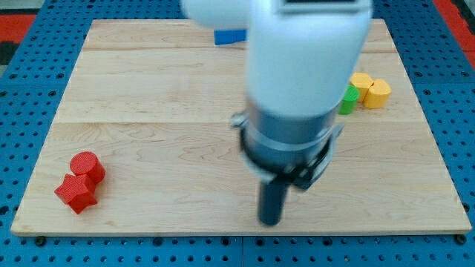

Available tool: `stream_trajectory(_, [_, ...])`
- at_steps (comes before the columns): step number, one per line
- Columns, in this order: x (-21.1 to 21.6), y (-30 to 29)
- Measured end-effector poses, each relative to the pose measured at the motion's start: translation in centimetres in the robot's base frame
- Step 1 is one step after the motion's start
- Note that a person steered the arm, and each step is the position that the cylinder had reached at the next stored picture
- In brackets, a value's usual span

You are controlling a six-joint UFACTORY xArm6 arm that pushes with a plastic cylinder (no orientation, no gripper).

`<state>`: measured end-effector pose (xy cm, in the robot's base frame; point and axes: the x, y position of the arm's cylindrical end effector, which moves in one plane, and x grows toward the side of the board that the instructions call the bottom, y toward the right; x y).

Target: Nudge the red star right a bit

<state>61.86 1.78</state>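
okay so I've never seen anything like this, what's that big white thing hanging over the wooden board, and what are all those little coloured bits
The big white shape is a robot arm. It has no claw; it ends in a dark rod, and my tip slides along the wooden board to push blocks. Nothing is held.

There is one camera picture, looking down at the board; where the camera is mounted isn't known.

At the view's bottom left sit a red star and a red cylinder, touching. My tip is far to their right. Near the view's right are two yellow blocks and a green block, partly hidden by the arm. A blue block lies at the top.
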Motion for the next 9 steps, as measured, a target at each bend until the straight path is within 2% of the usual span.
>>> stream_trajectory(2, [0.0,-2.8])
stream_trajectory(6, [0.0,-27.0])
stream_trajectory(7, [-3.0,-29.4])
stream_trajectory(8, [-5.0,-27.7])
stream_trajectory(9, [-4.9,-25.7])
